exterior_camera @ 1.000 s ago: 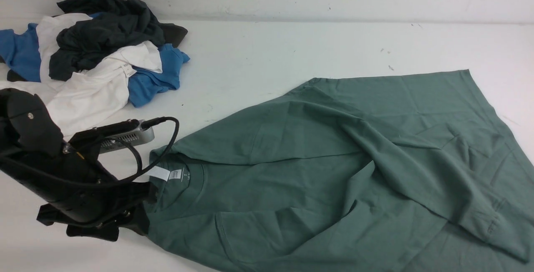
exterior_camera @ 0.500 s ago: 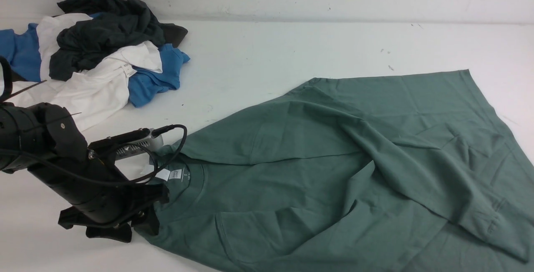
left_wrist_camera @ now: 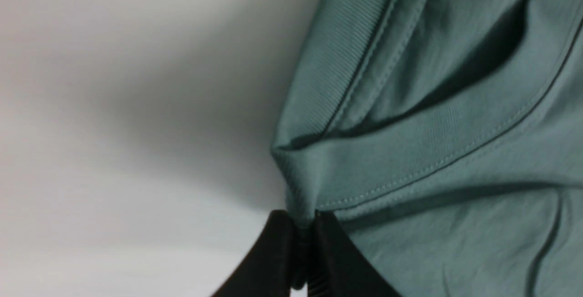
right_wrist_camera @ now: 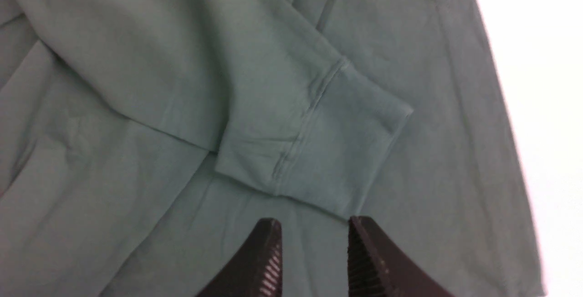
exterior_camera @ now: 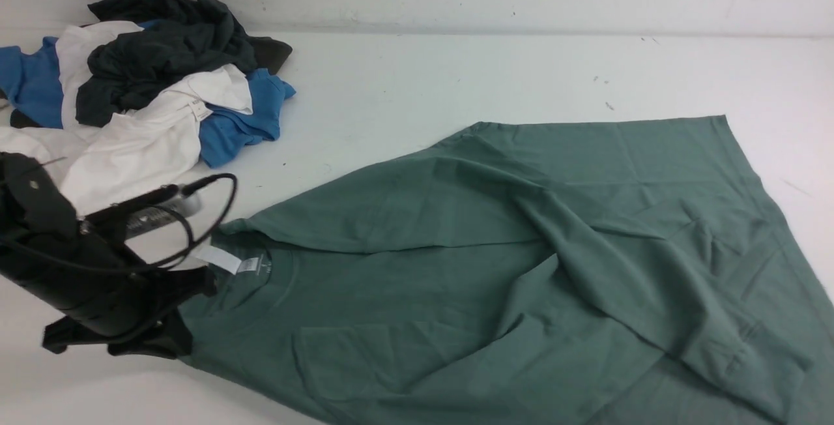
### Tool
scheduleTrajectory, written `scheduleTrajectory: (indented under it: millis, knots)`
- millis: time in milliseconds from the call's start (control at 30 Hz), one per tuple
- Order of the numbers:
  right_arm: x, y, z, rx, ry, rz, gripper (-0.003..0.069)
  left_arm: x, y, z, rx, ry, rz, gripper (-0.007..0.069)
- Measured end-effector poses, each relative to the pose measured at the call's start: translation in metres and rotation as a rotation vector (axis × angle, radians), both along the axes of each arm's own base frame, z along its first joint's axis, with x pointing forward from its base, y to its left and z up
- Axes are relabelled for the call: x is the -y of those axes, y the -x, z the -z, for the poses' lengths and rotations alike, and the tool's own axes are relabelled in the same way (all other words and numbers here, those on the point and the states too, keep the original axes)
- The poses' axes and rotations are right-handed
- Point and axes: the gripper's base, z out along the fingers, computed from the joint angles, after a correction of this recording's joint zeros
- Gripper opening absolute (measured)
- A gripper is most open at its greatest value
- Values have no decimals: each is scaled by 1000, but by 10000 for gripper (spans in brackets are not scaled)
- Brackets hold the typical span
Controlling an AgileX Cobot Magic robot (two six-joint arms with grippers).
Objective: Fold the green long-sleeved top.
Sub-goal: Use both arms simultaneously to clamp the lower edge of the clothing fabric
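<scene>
Your left tool (left_wrist_camera: 303, 226) is clamped on the soft, limp green long-sleeved top (exterior_camera: 521, 249) beside its neck (left_wrist_camera: 339, 60); take the cuff (right_wrist_camera: 337, 151) with your right tool (right_wrist_camera: 314, 224), jaws apart.

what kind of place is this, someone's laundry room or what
Probably a robot test bench, not a home: a bare white table, a heap of mixed clothes at its far left, and the left gripper shut on the green long-sleeved top.

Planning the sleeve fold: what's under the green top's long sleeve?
Only the body fabric of the sage-green knit top itself; the long sleeve and its cuff lie across it. The white table beneath that fabric is covered.
</scene>
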Motion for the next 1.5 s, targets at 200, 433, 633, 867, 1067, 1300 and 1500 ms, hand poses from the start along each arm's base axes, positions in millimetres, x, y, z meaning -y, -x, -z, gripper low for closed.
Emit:
scheduleTrajectory:
  millis: [200, 433, 633, 867, 1067, 1300, 1500]
  knots:
    - [-19, 7, 26, -70, -14, -70, 200, -49, 5, -10, 22, -10, -116, 20]
    - [-22, 35, 88, -199, 36, -96, 232, -56, 9, -9, 2, 2, -130, 20]
    - [-21, 46, 105, -229, 58, -102, 303, -55, 11, -9, -19, 6, -118, 29]
    - [-20, 48, 112, -294, 71, -142, 324, -54, 15, -11, -56, 13, -117, 143]
    - [-19, 43, 128, -395, 67, -158, 325, -53, 22, -23, -52, 2, -90, 253]
    - [-14, 41, 139, -467, 96, -120, 328, -51, 26, -27, -66, 7, -73, 304]
    - [-14, 39, 147, -508, 89, -100, 328, -35, 22, -27, -56, -6, -13, 304]
